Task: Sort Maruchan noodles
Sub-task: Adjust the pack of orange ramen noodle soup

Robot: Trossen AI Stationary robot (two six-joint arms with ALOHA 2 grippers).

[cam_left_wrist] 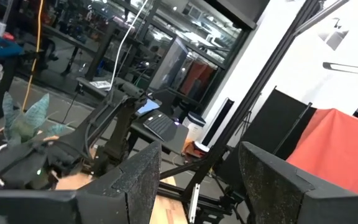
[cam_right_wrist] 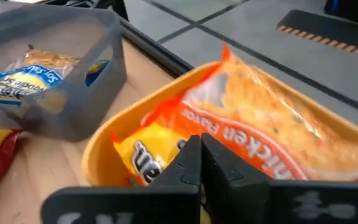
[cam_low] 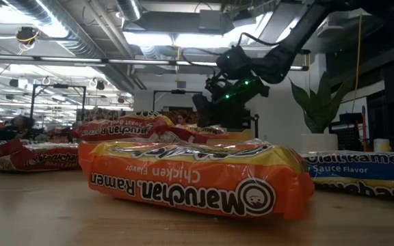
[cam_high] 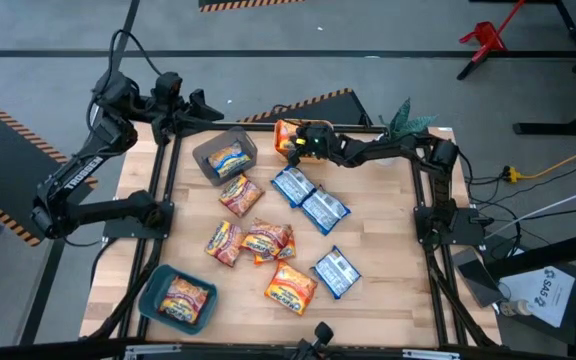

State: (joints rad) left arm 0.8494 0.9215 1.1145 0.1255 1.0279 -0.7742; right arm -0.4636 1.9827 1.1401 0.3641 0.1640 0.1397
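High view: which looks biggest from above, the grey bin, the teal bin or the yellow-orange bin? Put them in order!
1. Teal bin, at the table's near left corner, looks largest.
2. Grey bin, at the far left, looks a bit smaller.
3. Yellow-orange bin shows least, but the right gripper and an orange noodle packet cover most of it, so its rank is unsure.

Crinkly Maruchan noodles (cam_high: 268, 240) packets, orange, blue and red, lying flat, scattered mid-table, three in bins
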